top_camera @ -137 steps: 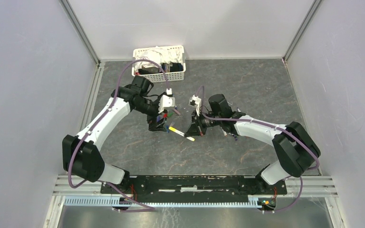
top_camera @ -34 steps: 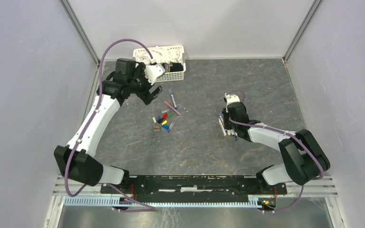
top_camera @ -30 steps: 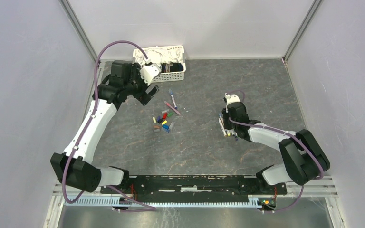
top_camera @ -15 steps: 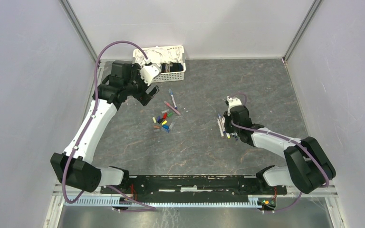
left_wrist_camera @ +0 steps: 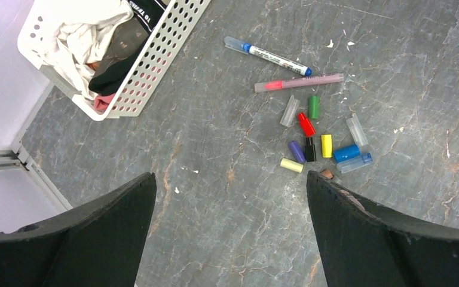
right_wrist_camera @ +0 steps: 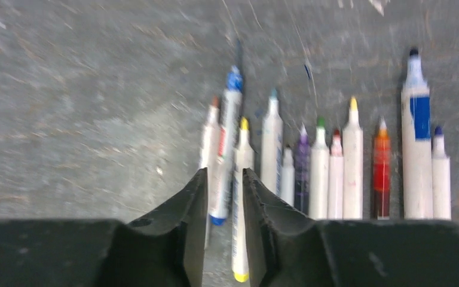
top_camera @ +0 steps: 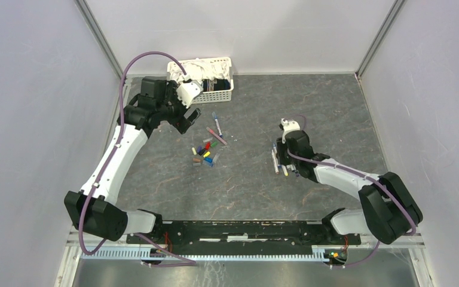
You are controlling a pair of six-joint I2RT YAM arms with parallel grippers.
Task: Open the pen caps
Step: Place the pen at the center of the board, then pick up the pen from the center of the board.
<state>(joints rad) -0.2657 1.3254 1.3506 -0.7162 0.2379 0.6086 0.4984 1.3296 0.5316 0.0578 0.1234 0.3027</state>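
Loose pen caps (left_wrist_camera: 326, 145) (red, green, yellow, blue, purple, black, clear) lie clustered on the tabletop (left_wrist_camera: 233, 197) — a blue pen (left_wrist_camera: 268, 57) and a pink pen (left_wrist_camera: 299, 82) just beyond them. Well apart, uncapped pens (right_wrist_camera: 319, 179) lie side by side.

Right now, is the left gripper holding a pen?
No, the left wrist view shows the fingers of the left gripper wide apart, only bare table between them.

- The top external view looks down from above and behind the arm bases, taking in the whole desk (top_camera: 245, 185).
- The left wrist view hangs high over the far left, facing down. It shares the basket (left_wrist_camera: 155, 66) and pen caps (left_wrist_camera: 326, 145) with the top view.
- The right wrist view sits close to the desk, blurred, past the right gripper (right_wrist_camera: 224, 174) onto the pens (right_wrist_camera: 320, 173).
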